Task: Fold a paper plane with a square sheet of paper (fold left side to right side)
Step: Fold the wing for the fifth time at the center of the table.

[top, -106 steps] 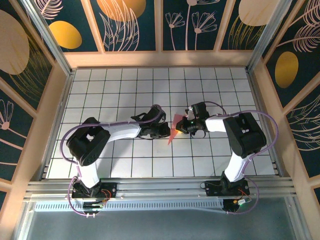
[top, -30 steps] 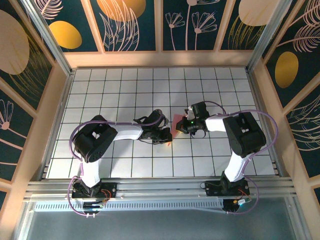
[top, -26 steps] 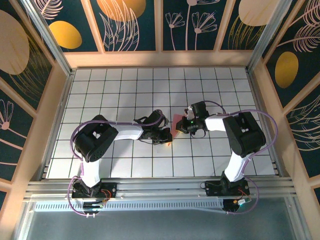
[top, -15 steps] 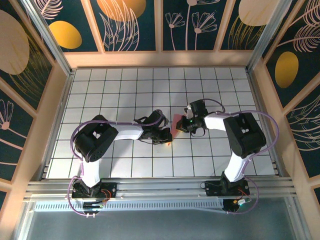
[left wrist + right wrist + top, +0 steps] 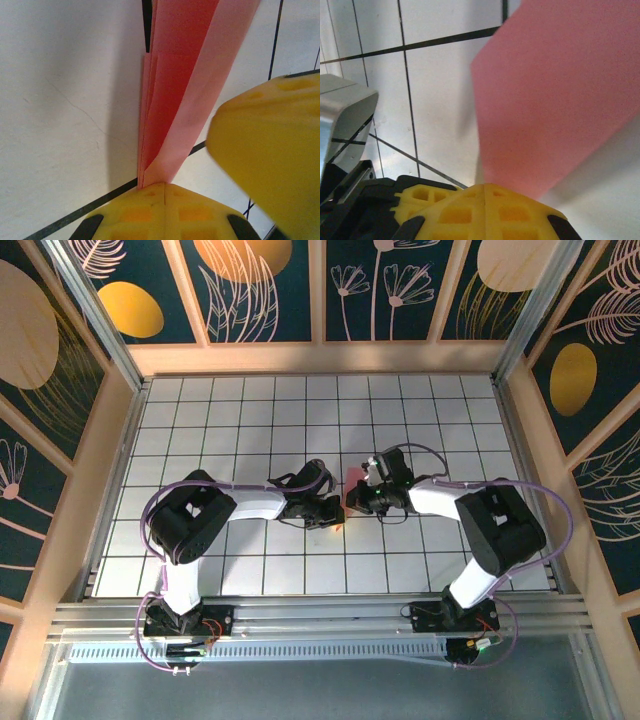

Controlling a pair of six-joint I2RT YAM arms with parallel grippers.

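From the top camera I see the paper plane on the white tiled table, squeezed between my two grippers near the middle of the grid. Its long axis runs from about 1 o'clock, the broader end, down to 7 o'clock, the narrow end.

The left gripper sits at the paper's 9 o'clock, low on the narrow end. The right gripper sits at its 3 o'clock, beside the broader part.

On the left wrist view, the stacked pink layers run up toward 1 o'clock from two closed yellow fingers. I cannot tell whether that tool is clamped on them or only pressing. On the right wrist view, a flat pink panel rises from two closed yellow fingers, and its state is equally unclear.

I judge the right arm better placed to work the flap.
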